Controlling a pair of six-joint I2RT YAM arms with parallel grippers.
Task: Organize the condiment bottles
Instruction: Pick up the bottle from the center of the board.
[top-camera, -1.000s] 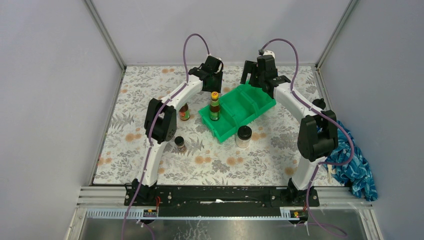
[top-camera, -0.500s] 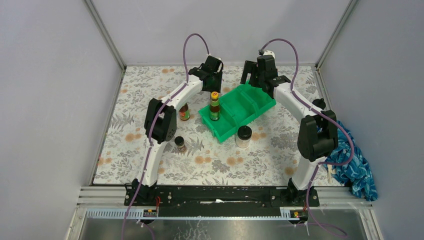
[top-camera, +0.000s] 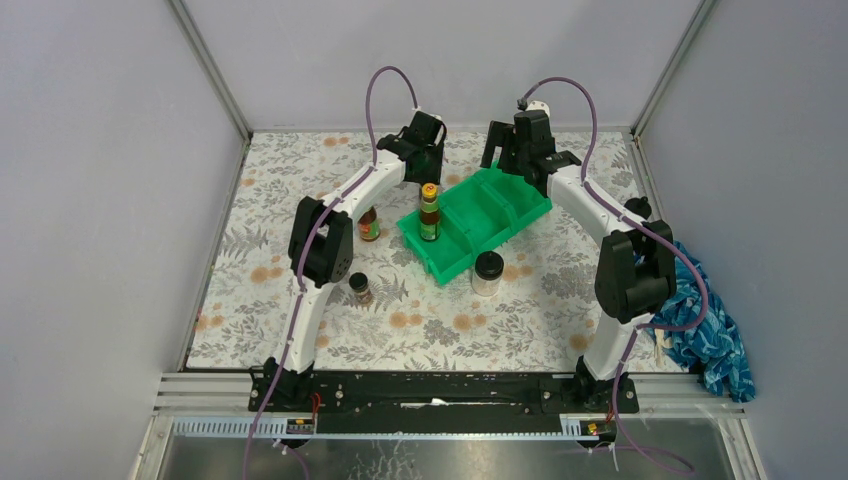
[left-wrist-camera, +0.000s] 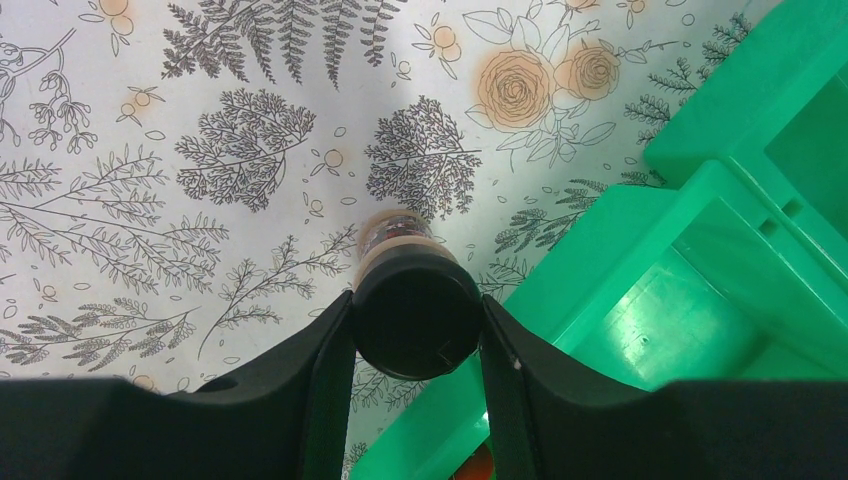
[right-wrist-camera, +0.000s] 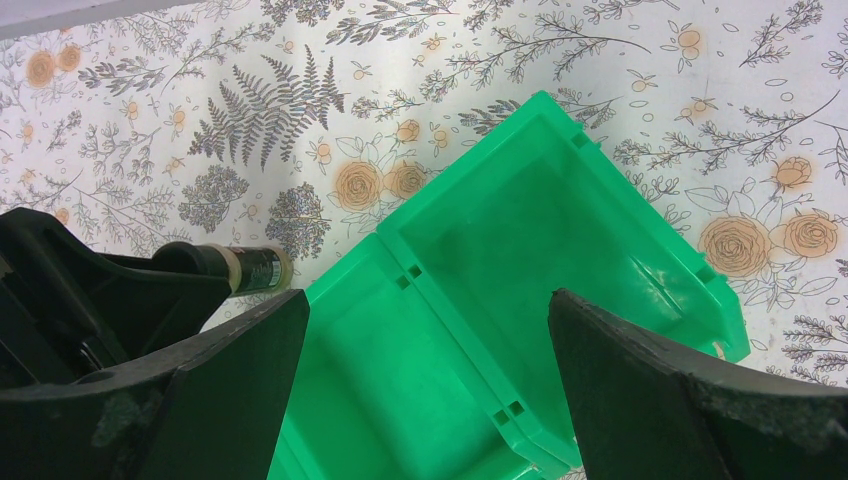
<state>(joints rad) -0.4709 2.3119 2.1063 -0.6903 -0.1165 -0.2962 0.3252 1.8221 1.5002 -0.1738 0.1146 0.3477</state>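
Black-capped jar (left-wrist-camera: 415, 325) in left pincer (left-wrist-camera: 417, 303), near bin (left-wrist-camera: 700, 250)

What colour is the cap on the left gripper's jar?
Black. The jar cap shows best in left wrist view.

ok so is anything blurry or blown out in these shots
left wrist: the black-capped jar goes soft toward its far end, and the green bin floor shows a bright sheen; right wrist: bin crisp, no glare; top external: even light, only faint shadows
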